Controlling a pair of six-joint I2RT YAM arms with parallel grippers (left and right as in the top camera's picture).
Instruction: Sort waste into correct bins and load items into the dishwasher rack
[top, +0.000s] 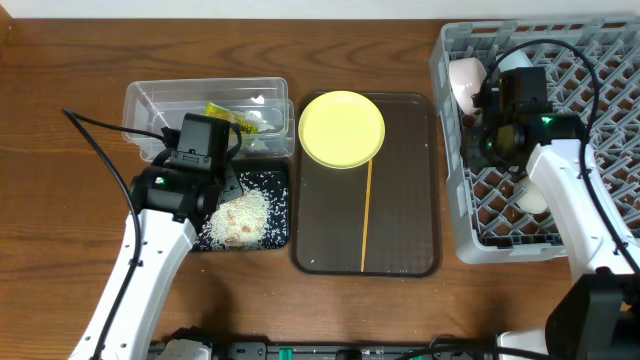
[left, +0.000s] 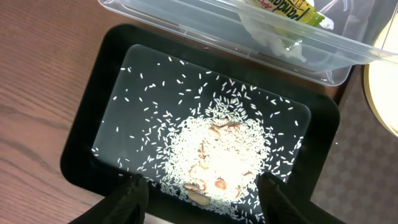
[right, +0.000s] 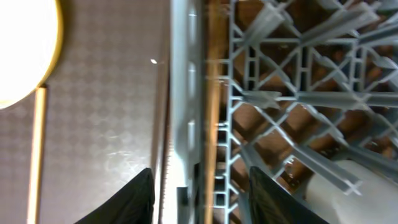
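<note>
The clear tub (top: 150, 100) holds the green-and-orange wrapper (top: 228, 115) (left: 283, 7) and white paper (left: 273, 34). The black tray (left: 87, 124) (top: 283, 205) holds rice scraps (left: 217, 155). My left gripper (top: 215, 190) (left: 202, 186) hovers open and empty above this tray. The yellow plate (top: 342, 128) and one chopstick (top: 367, 215) (right: 34, 155) lie on the brown tray. My right gripper (top: 490, 140) (right: 200, 174) is open over the grey rack's (top: 450, 180) left wall, holding nothing.
The brown serving tray (top: 410, 200) sits between the bins and the rack. In the rack are a white bowl (top: 465, 80), a white cup (top: 515, 60) and another pale dish (top: 530, 200) (right: 348, 186). Cables trail from both arms.
</note>
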